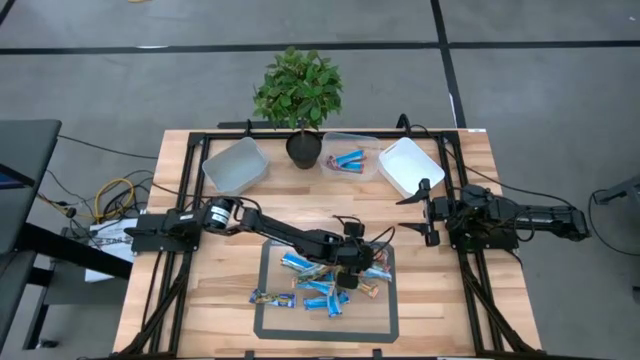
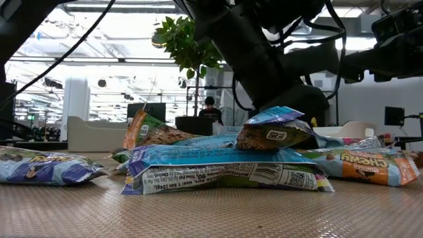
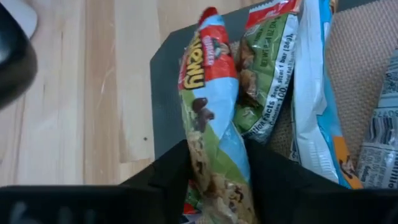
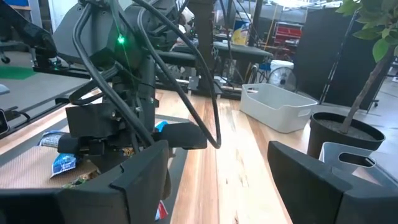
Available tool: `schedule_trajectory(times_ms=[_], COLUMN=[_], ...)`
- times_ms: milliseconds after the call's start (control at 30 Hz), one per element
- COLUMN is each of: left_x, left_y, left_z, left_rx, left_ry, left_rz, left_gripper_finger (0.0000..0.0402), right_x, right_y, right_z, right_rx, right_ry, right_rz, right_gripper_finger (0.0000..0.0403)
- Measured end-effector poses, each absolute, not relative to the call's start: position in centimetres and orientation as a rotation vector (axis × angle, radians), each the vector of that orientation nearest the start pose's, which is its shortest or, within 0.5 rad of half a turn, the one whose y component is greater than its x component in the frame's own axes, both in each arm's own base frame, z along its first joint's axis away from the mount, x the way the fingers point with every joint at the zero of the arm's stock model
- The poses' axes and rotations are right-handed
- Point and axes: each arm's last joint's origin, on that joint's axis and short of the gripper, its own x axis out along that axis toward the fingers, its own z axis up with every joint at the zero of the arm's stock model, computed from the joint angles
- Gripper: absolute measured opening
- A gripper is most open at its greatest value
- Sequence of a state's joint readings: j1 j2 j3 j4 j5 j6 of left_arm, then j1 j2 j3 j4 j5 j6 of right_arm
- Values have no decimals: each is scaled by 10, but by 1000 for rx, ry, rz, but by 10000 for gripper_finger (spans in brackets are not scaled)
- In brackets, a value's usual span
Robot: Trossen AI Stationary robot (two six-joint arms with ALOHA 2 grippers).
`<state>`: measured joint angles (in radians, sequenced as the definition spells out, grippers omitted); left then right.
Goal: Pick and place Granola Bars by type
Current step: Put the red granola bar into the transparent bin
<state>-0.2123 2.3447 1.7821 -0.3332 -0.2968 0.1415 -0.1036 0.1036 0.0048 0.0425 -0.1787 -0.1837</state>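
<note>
Several granola bars in blue, tan-orange and red/green wrappers lie heaped on the dark mat [image 1: 270, 318]. My left gripper [image 1: 352, 266] reaches over the heap from the table's left and is shut on a red/green multicoloured bar [image 3: 208, 118]. More bars lie beside that one [image 3: 314, 106]. In the low view the pile [image 2: 218, 165] rests on the mat under the dark arm. Blue bars [image 1: 349, 159] lie in the middle clear bin. My right gripper [image 1: 424, 211] hovers open at the table's right, its fingers wide apart in the right wrist view [image 4: 217, 186]. My left gripper pinches the multicoloured bar between its two fingers [image 3: 165, 180], which lie across the bar near one end [image 3: 217, 183]. The fingers come from above, pointing down. The bar's other end [image 3: 208, 22] reaches out over the mat's edge; whether it is lifted clear cannot be told.
Three bins stand along the far side: a grey one on the left [image 1: 237, 165], the clear middle one [image 1: 365, 140] and a white one on the right [image 1: 408, 165]. A potted plant [image 1: 300, 95] stands between them. Bare wood lies around the mat.
</note>
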Motion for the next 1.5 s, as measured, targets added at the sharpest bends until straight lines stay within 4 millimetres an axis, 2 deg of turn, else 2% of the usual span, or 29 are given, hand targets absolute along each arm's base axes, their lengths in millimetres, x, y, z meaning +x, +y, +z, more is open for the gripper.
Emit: schedule_trajectory(times_ms=[167, 300, 733, 1067, 1267, 1500], left_x=[494, 494, 496, 495, 493, 487], left_y=[-98, -98, -98, -98, -95, -82], left_z=[138, 138, 150, 152, 169, 194], left_rx=[360, 360, 371, 372, 401, 439], left_ry=[874, 874, 899, 903, 869, 872], left_rz=[14, 14, 19, 19, 45, 132], left_gripper_finger=[79, 60, 66, 66, 66, 66], right_x=[103, 103, 103, 103, 103, 103], right_y=[-6, -6, -6, -6, -6, -6], right_z=[161, 161, 161, 161, 161, 161], right_rx=[-175, -175, -175, -175, -175, -175], right_ry=[49, 49, 49, 49, 49, 50], right_rz=[80, 80, 80, 80, 80, 80], right_gripper_finger=[270, 270, 270, 270, 270, 270])
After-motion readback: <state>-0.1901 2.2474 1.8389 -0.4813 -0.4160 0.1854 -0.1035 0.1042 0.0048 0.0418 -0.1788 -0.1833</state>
